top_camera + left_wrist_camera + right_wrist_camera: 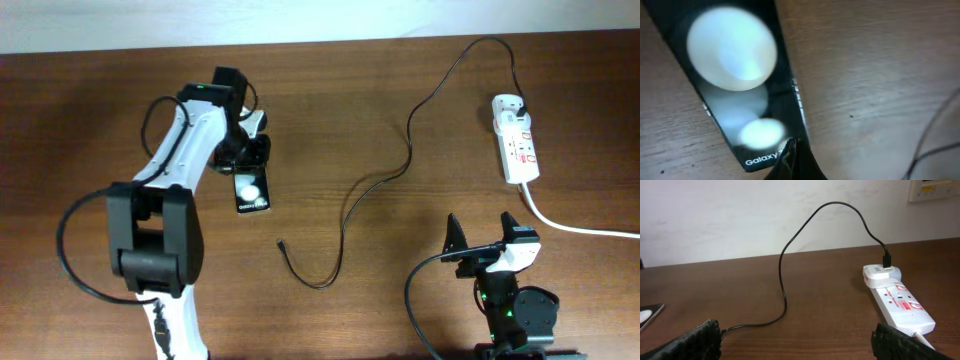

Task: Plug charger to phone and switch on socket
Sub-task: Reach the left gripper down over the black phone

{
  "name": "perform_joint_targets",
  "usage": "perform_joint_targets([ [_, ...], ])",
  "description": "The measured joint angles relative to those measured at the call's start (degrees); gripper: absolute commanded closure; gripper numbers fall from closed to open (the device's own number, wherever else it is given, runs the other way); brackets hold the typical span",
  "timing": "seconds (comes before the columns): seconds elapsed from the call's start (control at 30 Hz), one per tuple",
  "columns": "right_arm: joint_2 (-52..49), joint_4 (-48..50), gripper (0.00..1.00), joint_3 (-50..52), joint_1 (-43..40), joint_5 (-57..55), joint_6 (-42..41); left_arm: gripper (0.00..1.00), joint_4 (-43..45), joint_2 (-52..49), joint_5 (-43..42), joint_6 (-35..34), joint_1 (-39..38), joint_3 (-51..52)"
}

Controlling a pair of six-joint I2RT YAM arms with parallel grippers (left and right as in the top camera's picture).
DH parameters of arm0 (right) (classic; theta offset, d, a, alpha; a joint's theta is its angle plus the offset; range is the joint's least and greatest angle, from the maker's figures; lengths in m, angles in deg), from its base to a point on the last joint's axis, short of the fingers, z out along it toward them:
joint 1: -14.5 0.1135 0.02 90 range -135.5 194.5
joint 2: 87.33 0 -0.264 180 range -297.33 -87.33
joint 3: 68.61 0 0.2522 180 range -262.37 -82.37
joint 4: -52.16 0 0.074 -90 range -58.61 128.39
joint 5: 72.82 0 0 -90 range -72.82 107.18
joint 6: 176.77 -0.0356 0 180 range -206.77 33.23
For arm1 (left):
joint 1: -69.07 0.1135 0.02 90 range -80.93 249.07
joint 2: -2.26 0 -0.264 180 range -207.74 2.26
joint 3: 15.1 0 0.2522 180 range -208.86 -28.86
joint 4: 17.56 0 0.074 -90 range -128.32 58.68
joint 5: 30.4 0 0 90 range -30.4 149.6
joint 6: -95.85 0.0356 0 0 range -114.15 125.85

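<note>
A: What's on the brown wooden table (400,80)?
B: A small glossy black phone (252,190) lies flat on the left. The thin black charger cable (345,215) has its tip loose and is plugged into the white power strip (517,140).
A: Grippers?
B: The left gripper (792,155) is clenched above the phone, and the right gripper (483,236) gapes, empty.

Your brown wooden table (350,110), three items down.
A glossy black smartphone (252,192) lies left; a long thin black cable (781,275) snakes from mid-table to a white, red-marked power strip (518,148), whose thick white cord (575,228) trails off right.
</note>
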Motion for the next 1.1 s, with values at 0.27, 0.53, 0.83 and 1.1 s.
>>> perform_joint_targets([
  [0.27, 0.00, 0.00, 0.01, 0.00, 0.00, 0.02, -0.02, 0.01, 2.95, -3.37, 14.56, -9.53, -2.54, 0.00],
  [0.53, 0.00, 0.00, 0.01, 0.00, 0.00, 0.02, 0.00, 0.01, 6.23, -3.74, 15.67, -10.58, -2.54, 0.00],
  [0.83, 0.00, 0.00, 0.01, 0.00, 0.00, 0.02, 0.00, 0.01, 11.58, -3.19, 15.17, -10.73, -2.49, 6.36],
  [1.1, 0.00, 0.00, 0.01, 0.00, 0.00, 0.02, 0.00, 0.01, 12.00, -3.19, 14.99, -10.73, -2.47, 6.38],
])
